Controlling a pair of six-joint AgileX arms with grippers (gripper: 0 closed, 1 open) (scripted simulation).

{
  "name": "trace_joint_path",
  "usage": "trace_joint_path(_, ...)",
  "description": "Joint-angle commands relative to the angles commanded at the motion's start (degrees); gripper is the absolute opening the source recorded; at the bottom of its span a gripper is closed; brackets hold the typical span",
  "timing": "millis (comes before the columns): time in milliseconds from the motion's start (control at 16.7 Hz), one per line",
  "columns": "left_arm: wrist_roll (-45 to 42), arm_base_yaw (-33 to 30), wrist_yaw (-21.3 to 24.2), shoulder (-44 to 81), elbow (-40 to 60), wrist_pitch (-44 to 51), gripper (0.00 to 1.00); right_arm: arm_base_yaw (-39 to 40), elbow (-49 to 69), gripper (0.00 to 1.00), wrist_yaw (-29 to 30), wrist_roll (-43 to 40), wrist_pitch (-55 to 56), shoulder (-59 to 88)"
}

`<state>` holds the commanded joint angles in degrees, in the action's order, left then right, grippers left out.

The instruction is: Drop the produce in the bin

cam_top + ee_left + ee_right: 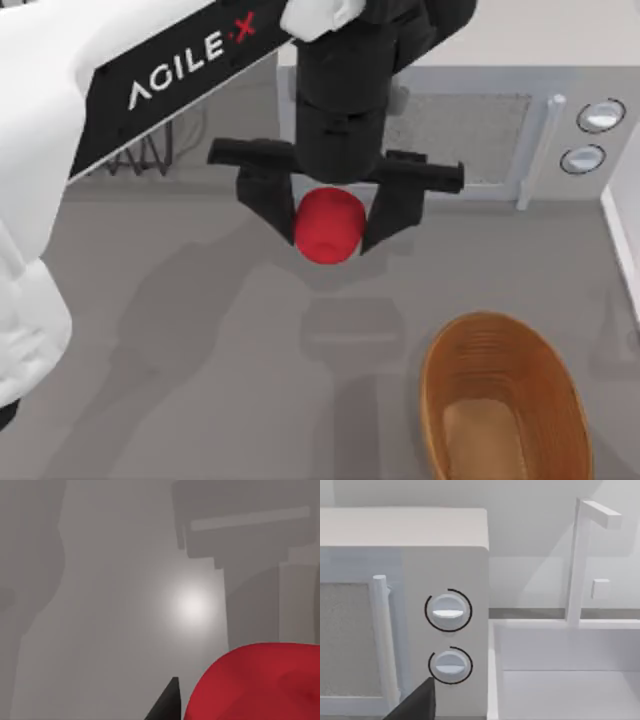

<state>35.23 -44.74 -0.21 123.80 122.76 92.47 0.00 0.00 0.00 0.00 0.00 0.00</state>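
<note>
The produce (329, 226) is a smooth bright red ball held up above the grey table, left of and beyond the bin. My left gripper (331, 229) hangs from the arm reaching in from the top view's left and is shut on it, one black finger on each side. In the left wrist view the produce (260, 685) bulges close to the camera beside one dark fingertip (167, 702). The bin (436, 400), an oval orange-brown wicker basket with a tan bottom, stands at the front right. A dark fingertip (417, 702) of my right arm's gripper shows in the right wrist view.
A white microwave (470, 125) with two round knobs stands at the back, also in the right wrist view (445, 555). A white sink with a tap (580, 560) lies to its right. A black wire rack (150, 150) stands at the back left.
</note>
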Motion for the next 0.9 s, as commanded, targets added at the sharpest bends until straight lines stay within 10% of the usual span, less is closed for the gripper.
trace_joint_path(420,27.5,-20.1,-0.6,10.8,17.8,4.1,0.0,0.0,0.0,1.0,0.0,0.0,0.0,0.0)
trace_joint_path(900,30.1,-22.4,-0.7,11.7,19.6,4.3,0.0,0.0,0.0,1.0,0.0,0.0,0.0,0.0)
